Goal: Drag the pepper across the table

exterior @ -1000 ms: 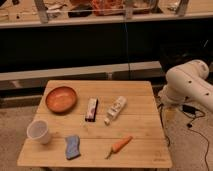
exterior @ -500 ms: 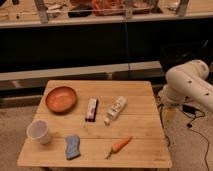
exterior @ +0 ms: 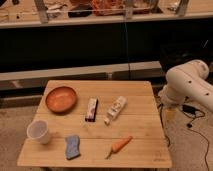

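Observation:
The pepper [exterior: 119,145] is a slim orange tapered vegetable with a thin greenish stem tip. It lies near the front edge of the light wooden slatted table [exterior: 145,125], right of centre, stem end toward the front left. The white robot arm [exterior: 187,85] bulks at the right of the table, beyond its right edge. The gripper is out of view; only the arm's rounded white links show. Nothing touches the pepper.
On the table stand an orange-brown bowl [exterior: 61,98] at the back left, a white cup [exterior: 39,131] at the front left, a blue sponge [exterior: 72,146], a dark snack bar [exterior: 91,109] and a white tube-like bottle [exterior: 115,109]. A dark counter runs behind. Cables lie on the floor at right.

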